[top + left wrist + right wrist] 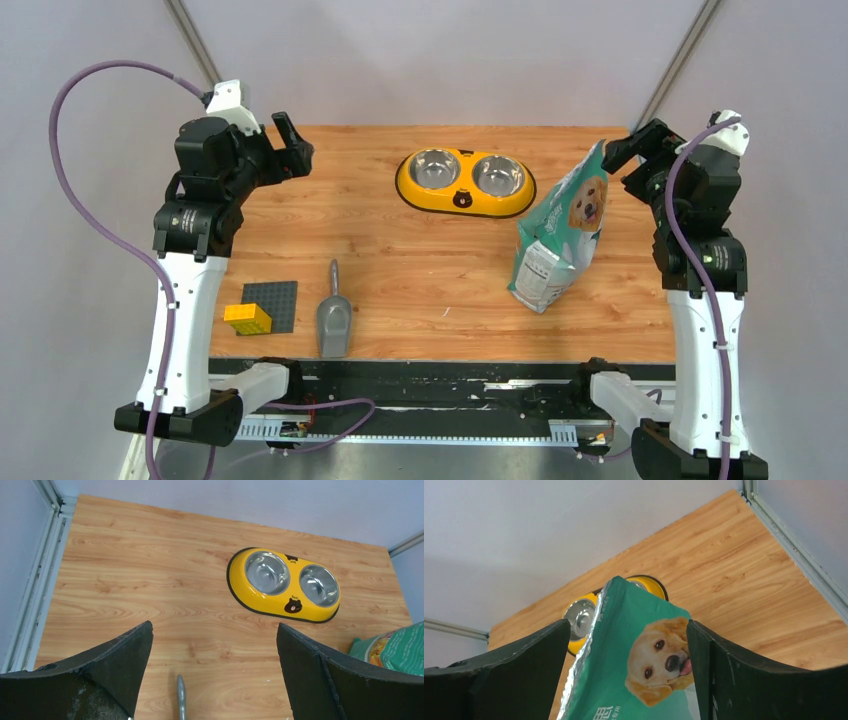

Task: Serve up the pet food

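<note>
The wooden table (420, 290) carries a yellow feeder (465, 179), a standing food pouch (560, 240), a grey scoop (333, 322) and a grey baseplate (280, 300).

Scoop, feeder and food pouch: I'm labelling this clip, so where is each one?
grey scoop (334, 325), top external view, on its bowl.
yellow double feeder (466, 180), top external view, on the yellow strip at its middle.
teal food pouch (587, 205), top external view, on the printed retriever's face.

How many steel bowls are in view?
2. Both sit in the yellow feeder, far centre: the left bowl and the right bowl, side by side. None seems hidden.
</note>
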Controlling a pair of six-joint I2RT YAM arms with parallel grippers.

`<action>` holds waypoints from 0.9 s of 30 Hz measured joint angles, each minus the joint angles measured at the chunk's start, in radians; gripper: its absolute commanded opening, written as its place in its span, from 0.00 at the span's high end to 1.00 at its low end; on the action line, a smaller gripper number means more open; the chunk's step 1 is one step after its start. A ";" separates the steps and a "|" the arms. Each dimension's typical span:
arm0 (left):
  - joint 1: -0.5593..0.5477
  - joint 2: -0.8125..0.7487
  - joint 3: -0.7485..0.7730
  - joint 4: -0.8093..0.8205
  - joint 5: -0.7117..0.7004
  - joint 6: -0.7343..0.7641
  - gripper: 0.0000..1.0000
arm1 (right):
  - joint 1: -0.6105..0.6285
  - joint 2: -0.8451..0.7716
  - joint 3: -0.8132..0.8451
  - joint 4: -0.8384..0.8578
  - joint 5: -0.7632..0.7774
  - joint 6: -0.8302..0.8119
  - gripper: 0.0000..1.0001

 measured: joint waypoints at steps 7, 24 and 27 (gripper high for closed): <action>0.000 -0.010 0.000 0.000 0.007 0.014 0.00 | 0.000 0.062 0.053 -0.123 -0.024 0.001 0.11; 0.000 -0.048 -0.097 0.052 0.259 0.049 0.00 | 0.133 0.283 0.264 -0.374 0.035 0.067 0.16; 0.000 -0.048 -0.124 0.053 0.271 0.048 0.00 | 0.195 0.312 0.296 -0.390 0.064 0.086 0.18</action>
